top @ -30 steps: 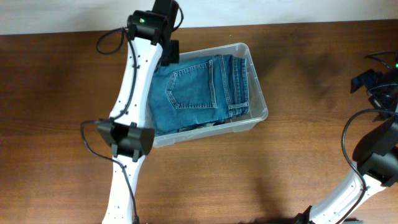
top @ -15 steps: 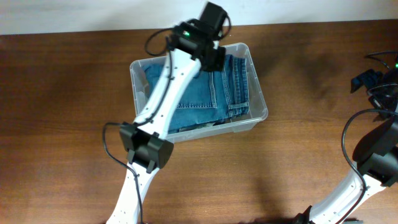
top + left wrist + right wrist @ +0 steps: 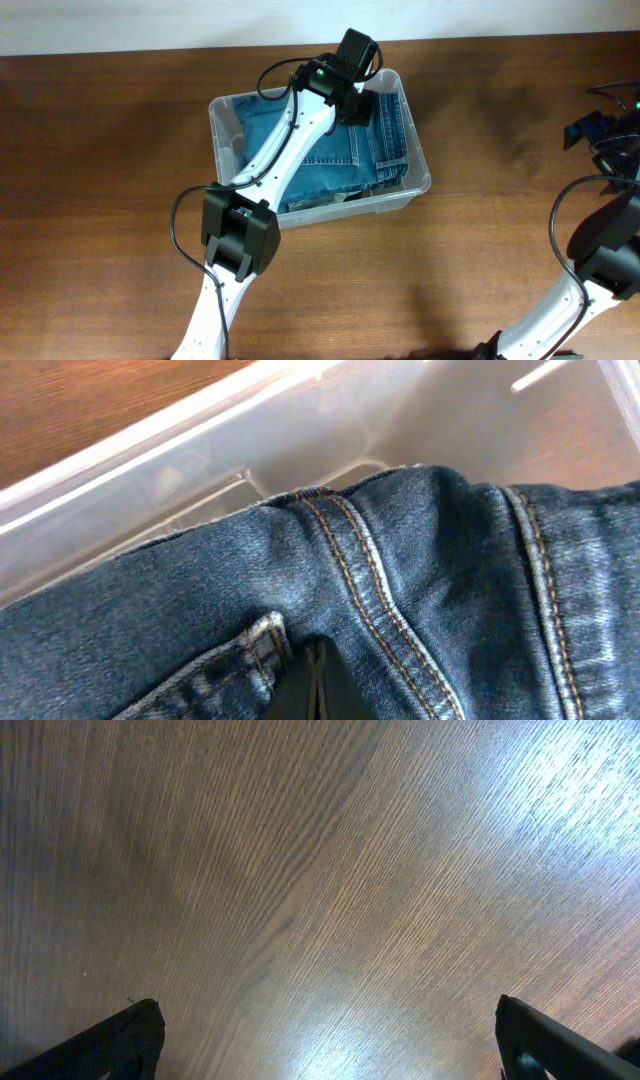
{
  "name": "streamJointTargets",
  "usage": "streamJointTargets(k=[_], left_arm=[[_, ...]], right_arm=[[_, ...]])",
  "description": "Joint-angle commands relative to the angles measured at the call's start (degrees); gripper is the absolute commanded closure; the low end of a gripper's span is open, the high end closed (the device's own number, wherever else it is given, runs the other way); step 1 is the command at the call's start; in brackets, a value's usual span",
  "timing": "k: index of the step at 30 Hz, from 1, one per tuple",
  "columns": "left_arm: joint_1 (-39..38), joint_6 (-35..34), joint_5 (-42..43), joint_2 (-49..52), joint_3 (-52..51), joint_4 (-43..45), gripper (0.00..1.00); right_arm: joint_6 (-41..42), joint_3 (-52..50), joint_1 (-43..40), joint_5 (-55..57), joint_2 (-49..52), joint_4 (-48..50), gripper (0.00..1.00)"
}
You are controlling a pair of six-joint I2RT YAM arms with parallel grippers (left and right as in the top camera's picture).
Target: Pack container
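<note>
The container [image 3: 225, 135] is clear, glossy plastic with smooth walls. The jeans [image 3: 388, 135] are blue denim cloth, matt and coarsely woven, with tan stitched seams. The table [image 3: 100, 150] is brown grained wood with a soft sheen.

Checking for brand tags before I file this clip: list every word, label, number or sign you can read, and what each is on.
None can be read.
The jeans show only seams and stitching; no tag or patch is in view.
The container shows no print on its walls, and its base is covered by the jeans.
The table carries no writing.
</note>
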Motion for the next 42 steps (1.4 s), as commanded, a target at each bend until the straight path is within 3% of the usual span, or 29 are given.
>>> streamJointTargets(k=[1, 8, 12, 17, 27, 34, 37, 42], left_arm=[[1.01, 1.90, -1.31, -0.81, 1.62, -3.82, 0.99], [0.81, 1.86, 1.84, -7.13, 4.24, -8.31, 0.99], [-0.07, 1.84, 8.52, -7.26, 4.02, -11.08, 0.99], [-1.81, 1.84, 8.72, -6.95, 0.04, -13.00, 0.99], [-3.30, 1.84, 6.21, -6.51, -18.34, -0.70, 0.99], [-3.23, 3.43, 6.16, -8.17, -16.04, -1.09, 0.99], [-3.23, 4.24, 3.06, -11.32, -13.35, -2.49, 0.99], [-3.17, 2.49, -11.50, -16.59, -12.83, -6.29, 0.94]], right_arm=[[0.46, -0.20, -0.07, 0.90, -1.07, 0.02, 0.02], [0.46, -0.20, -0.07, 0.90, -1.07, 0.02, 0.02], [0.48, -0.20, -0.07, 0.90, -1.07, 0.02, 0.02], [0.48, -0.20, -0.07, 0.90, -1.07, 0.02, 0.02], [0.46, -0.20, -0.07, 0.90, -1.07, 0.02, 0.02], [0.48, -0.20, -0.07, 0.90, -1.07, 0.02, 0.02], [0.48, -0.20, -0.07, 0.90, -1.07, 0.02, 0.02], [0.48, -0.20, -0.07, 0.90, -1.07, 0.02, 0.01]])
